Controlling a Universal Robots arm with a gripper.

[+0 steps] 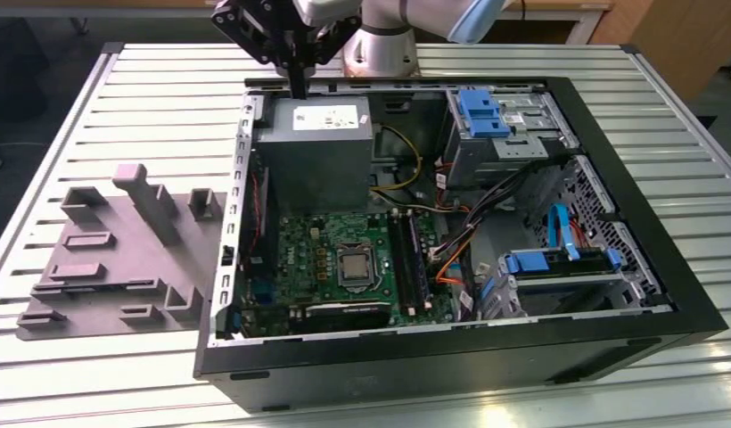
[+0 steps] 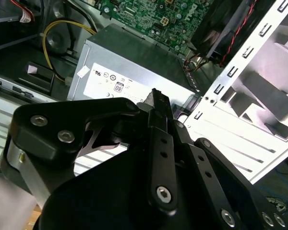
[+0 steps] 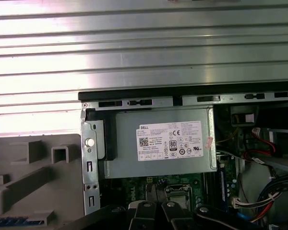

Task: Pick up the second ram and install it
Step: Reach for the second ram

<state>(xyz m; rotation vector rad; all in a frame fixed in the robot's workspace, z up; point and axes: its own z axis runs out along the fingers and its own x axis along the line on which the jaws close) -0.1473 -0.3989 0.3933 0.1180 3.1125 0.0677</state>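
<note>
My gripper (image 1: 300, 89) hangs over the grey power supply (image 1: 312, 134) at the back of the open computer case, fingers pointing down and shut, with nothing visible between them. In the second wrist view the fingertips (image 2: 157, 99) meet above the power supply's label. On the grey moulded tray (image 1: 56, 308), at the exterior view's left, a long narrow dark strip (image 1: 92, 287) lies in a groove. It looks like the second ram and shows bluish (image 3: 19, 221) in the first wrist view. The green board (image 1: 330, 259) has long black slots (image 1: 410, 259).
The black case wall (image 1: 437, 357) surrounds the board. Blue drive brackets (image 1: 479, 111) and a blue-latched drive cage (image 1: 556, 263) fill the case's right side, with orange and black cables (image 1: 461, 241) between them and the slots. Raised grey blocks (image 1: 145, 196) stand on the tray.
</note>
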